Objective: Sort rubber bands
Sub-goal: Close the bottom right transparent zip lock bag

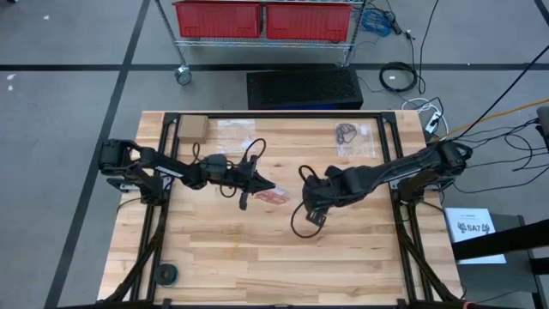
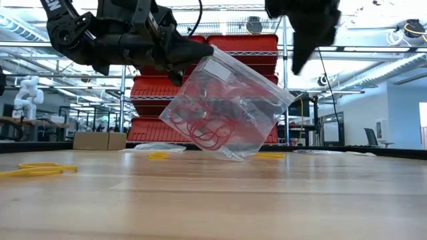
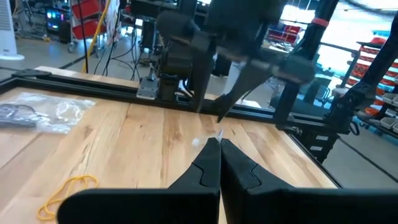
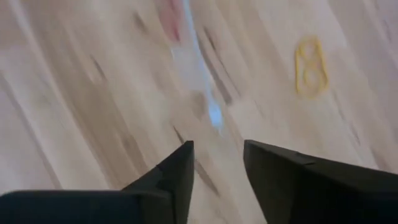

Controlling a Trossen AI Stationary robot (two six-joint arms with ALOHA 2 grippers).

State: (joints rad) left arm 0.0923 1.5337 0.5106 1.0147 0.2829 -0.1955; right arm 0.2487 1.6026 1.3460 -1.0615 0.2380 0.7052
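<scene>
A clear plastic bag [image 2: 230,110] with red-orange rubber bands [image 2: 210,130] inside hangs tilted from my left gripper [image 2: 179,63] near the table's middle [image 1: 273,197]. My left gripper [image 3: 219,142] is shut on it. My right gripper [image 4: 217,152] is open and hovers above the table just right of the bag [image 1: 314,204], touching nothing; in the low view it is the dark shape [image 2: 303,40] above the bag's right side. Loose tan-yellow bands lie on the wood [image 2: 40,170] [image 4: 311,65] [image 3: 68,186]. My left gripper pinches the clear bag by its upper corner [image 2: 193,61] between the two shut fingers, coming from the table's left and pointing nearly level. Only a sliver of plastic [image 3: 217,134] shows at the fingertips. The bag hangs below, tilted; whether its lower corner [image 2: 233,157] touches the table I cannot tell.
A second clear bag with dark bands [image 1: 352,136] and another clear bag [image 1: 236,133] lie near the far edge, beside a small cardboard box [image 1: 193,127]. A dark round object [image 1: 167,274] sits at the near left corner. Bare wood lies along the near side.
</scene>
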